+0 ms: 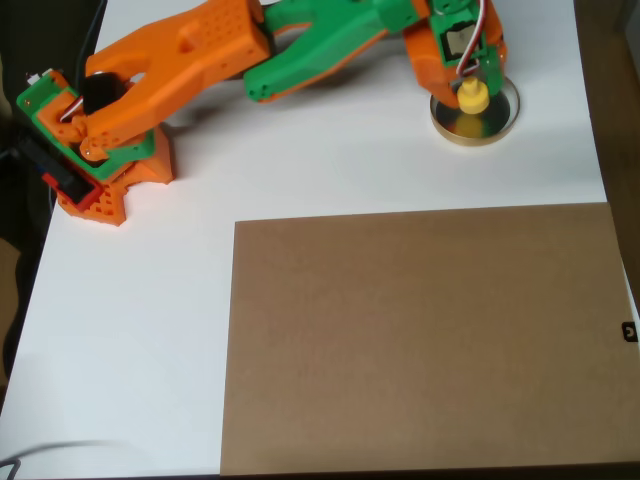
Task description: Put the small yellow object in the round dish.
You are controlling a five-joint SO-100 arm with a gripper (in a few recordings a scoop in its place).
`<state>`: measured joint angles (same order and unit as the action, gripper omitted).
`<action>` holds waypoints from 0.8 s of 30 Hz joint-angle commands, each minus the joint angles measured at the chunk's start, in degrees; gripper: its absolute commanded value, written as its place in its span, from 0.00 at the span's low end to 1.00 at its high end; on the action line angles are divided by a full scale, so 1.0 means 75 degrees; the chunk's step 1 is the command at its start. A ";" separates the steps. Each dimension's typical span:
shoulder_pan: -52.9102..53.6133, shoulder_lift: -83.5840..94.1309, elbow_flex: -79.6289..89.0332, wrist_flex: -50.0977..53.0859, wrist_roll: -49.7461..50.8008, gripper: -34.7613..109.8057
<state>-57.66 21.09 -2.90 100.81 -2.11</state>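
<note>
Yellow object [473, 96] sits over the round dish [500, 124], at the hand [468, 80]; whether its grip is released, I cannot tell; letting go and withdrawing likely remain.

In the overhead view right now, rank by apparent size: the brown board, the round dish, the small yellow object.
1. Brown board, by far the largest.
2. Round dish, partly covered by the arm.
3. Small yellow object, smallest, sitting over the dish.
</note>
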 commanded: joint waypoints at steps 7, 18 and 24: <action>-0.0152 0.0281 -0.0551 0.0047 -0.0023 0.39; 0.0363 0.1336 0.0469 0.0047 -0.0820 0.43; 0.0773 0.2309 0.1371 0.0047 -0.1148 0.43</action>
<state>-52.38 27.77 6.24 100.81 -9.32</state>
